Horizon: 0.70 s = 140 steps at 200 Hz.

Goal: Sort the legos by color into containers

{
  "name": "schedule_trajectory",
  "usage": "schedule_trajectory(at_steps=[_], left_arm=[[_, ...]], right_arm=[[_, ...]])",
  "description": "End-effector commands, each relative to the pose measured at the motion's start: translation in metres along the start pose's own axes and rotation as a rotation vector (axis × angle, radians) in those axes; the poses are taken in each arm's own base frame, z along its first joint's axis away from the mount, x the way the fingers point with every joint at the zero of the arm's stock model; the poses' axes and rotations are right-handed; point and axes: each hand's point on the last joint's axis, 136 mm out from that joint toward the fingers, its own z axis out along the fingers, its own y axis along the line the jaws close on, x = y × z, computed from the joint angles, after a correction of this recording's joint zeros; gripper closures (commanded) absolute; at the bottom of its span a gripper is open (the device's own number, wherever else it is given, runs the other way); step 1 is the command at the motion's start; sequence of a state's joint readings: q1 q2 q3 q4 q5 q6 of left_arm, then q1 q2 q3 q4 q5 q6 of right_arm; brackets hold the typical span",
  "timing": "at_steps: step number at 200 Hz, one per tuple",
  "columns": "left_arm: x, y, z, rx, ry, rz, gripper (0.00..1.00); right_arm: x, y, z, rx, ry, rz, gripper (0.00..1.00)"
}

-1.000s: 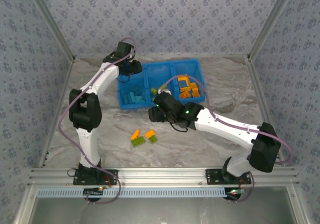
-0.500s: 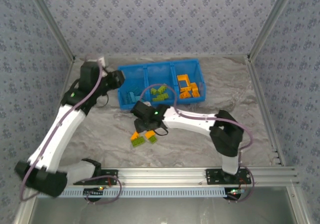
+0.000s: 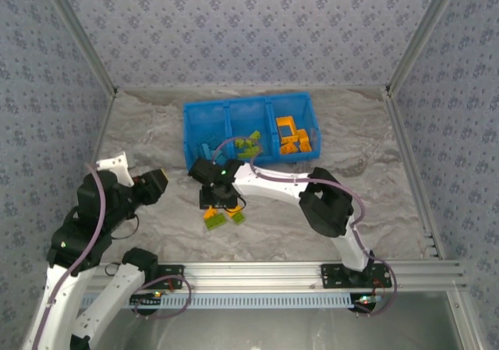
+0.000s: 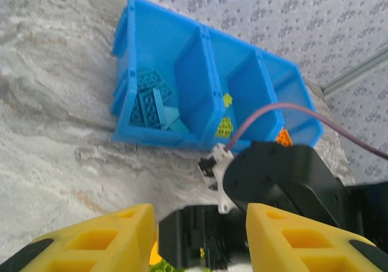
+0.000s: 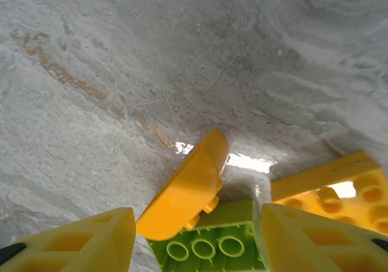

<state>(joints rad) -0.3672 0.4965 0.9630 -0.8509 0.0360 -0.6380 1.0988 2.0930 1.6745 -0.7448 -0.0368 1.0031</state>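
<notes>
On the table lie loose legos: a curved orange brick (image 5: 188, 190) leaning on an upside-down lime green brick (image 5: 209, 245), and a flat orange brick (image 5: 330, 190) beside them. My right gripper (image 5: 197, 242) hangs open just above them, one finger on each side of the curved orange and green pair. From above, the right gripper (image 3: 218, 202) covers part of this cluster, with green bricks (image 3: 214, 219) showing at its near side. The blue bin (image 3: 189, 136) holds light blue legos (image 3: 209, 149), green legos (image 3: 249, 142) and orange legos (image 3: 290, 137), one colour per compartment. My left gripper (image 3: 153, 185) is open and holds nothing.
The left arm is folded back at the near left, away from the bin. In the left wrist view the bin's wall (image 4: 154, 136) lies ahead and the right arm's black wrist (image 4: 279, 175) fills the near right. Bare marbled table surrounds the cluster.
The left arm has pulled back from the bin to the near left. The right gripper has come down and leftward from the bin's front to just above the loose bricks.
</notes>
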Motion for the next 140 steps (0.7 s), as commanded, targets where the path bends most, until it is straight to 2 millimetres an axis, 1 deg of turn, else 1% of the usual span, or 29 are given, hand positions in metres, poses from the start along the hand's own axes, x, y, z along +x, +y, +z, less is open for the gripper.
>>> schedule_trajectory(at_steps=[1,31,56,67,96,110,121,140], left_arm=[[0.020,0.003,-0.003,0.021,0.058,-0.018,0.56],[0.023,0.004,-0.006,0.023,0.070,-0.025,0.56],[0.021,0.001,-0.006,0.031,0.065,-0.024,0.56],[0.022,0.000,-0.005,0.035,0.070,-0.025,0.56],[0.022,-0.001,-0.003,0.044,0.073,-0.034,0.57],[0.023,-0.002,-0.003,0.050,0.075,-0.034,0.57],[0.024,-0.002,-0.003,0.052,0.077,-0.034,0.58],[0.025,-0.002,-0.003,0.057,0.082,-0.034,0.58]], right_arm=[[0.005,0.007,0.008,-0.002,0.034,0.098,0.41],[0.007,0.009,0.017,-0.002,0.057,0.131,0.42],[0.005,0.011,0.021,-0.009,0.059,0.141,0.47],[0.006,0.012,0.023,-0.012,0.064,0.150,0.51],[0.006,0.010,0.030,-0.003,0.071,0.162,0.55],[0.004,0.009,0.031,0.000,0.066,0.164,0.60],[0.001,0.007,0.032,0.004,0.060,0.167,0.66],[-0.003,0.009,0.026,0.004,0.035,0.160,0.74]])
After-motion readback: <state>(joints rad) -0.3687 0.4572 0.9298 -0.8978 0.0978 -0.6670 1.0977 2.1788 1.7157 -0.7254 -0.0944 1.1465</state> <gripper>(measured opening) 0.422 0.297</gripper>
